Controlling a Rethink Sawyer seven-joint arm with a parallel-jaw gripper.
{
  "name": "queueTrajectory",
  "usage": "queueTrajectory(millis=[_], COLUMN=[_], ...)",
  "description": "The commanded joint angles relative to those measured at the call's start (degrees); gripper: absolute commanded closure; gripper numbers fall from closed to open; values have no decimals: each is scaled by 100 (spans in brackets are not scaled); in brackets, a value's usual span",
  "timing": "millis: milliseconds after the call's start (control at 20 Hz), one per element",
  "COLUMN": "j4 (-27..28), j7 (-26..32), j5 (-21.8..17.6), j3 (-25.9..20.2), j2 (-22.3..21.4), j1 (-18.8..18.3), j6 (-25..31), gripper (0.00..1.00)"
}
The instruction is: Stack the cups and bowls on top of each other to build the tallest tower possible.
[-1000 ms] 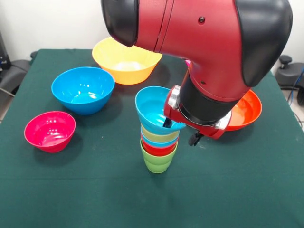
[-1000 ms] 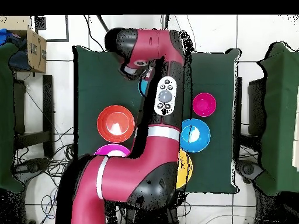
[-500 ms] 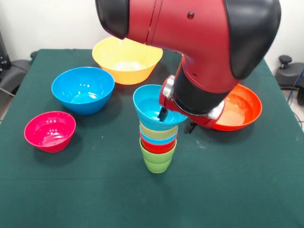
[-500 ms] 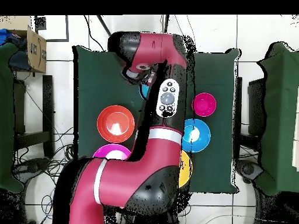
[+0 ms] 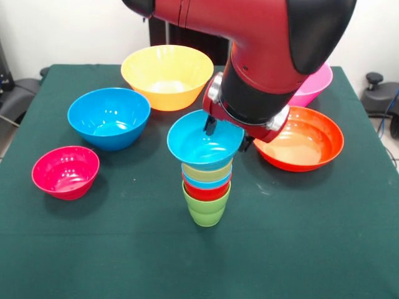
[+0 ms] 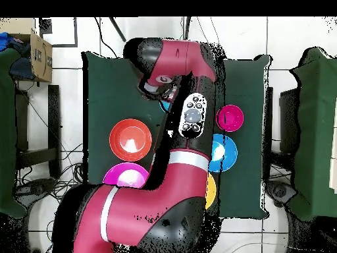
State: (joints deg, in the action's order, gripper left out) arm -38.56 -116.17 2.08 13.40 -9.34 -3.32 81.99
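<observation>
Standing: tower (image 5: 207, 187) sat near the middle of the green table (image 5: 124, 249), upright on its lime cup (image 5: 206, 210).
Order upward: lime cup, red cup (image 5: 207, 192), blue cup (image 5: 207, 180), yellow cup (image 5: 207, 169), then the small blue bowl (image 5: 201, 147) on top.
Top bowl: it was tilted a little, its mouth leaning toward the near left.
Gripper: gripper (image 5: 225, 133) was at the far right rim of the top bowl; one dark finger (image 5: 209, 125) reached inside the bowl and another tip showed outside at the right.
Grip: whether the fingers pinched the rim or stood loose of it, I could not tell.
Arm: red and black arm (image 5: 268, 56) came down from above and hid part of the pink bowl.
Loose bowls: yellow bowl (image 5: 167, 76) at the far middle, blue bowl (image 5: 109, 117) to its near left, magenta bowl (image 5: 65, 171) nearest at left.
Right side: red bowl (image 5: 305, 140) lay just right of the tower, the pink bowl (image 5: 313, 86) behind it.
From above: arm covered the tower; red bowl and magenta bowl showed clear of it, pink bowl only partly.
</observation>
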Motion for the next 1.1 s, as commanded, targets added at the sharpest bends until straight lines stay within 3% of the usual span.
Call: queueTrajectory(millis=[50,400,1100], j4=[-539,-482,-869], j7=[-230,-274,-65], j5=[222,523,459], j3=[-700,-800,-564], j2=[-24,39,-155], j1=[-103,-92,-12], j6=[-477,-670,-773], gripper=[0,0,0])
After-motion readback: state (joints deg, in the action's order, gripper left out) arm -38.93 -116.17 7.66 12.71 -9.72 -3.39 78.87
